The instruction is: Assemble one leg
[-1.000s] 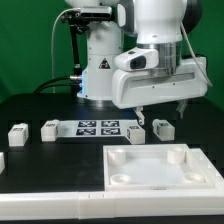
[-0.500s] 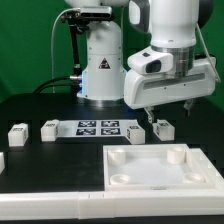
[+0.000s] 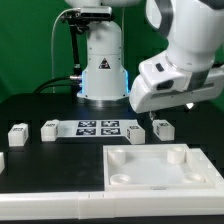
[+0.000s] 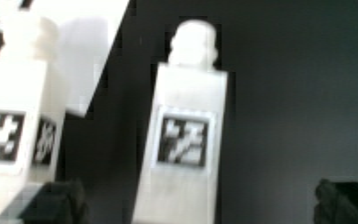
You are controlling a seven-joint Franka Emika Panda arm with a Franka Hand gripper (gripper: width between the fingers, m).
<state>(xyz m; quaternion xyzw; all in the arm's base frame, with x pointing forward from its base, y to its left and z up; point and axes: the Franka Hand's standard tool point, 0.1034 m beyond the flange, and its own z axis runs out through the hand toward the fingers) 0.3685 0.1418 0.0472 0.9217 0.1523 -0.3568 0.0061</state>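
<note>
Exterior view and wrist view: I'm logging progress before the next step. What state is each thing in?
Gripper: jaws open, holding nothing.
Leg under the gripper: lying loose, not gripped.
Other legs: loose on the table.
Plate: lying flat, visible sockets empty.

It was a robotics lab bench. 1 white robot arm (image 3: 100, 60) stood at 12 o'clock on a black table (image 3: 50, 165) with a green screen (image 3: 30, 45) behind. The marker board (image 3: 98, 127) lay flat mid-table, and the leg (image 4: 190, 130) bore a black-and-white square tag.
</note>
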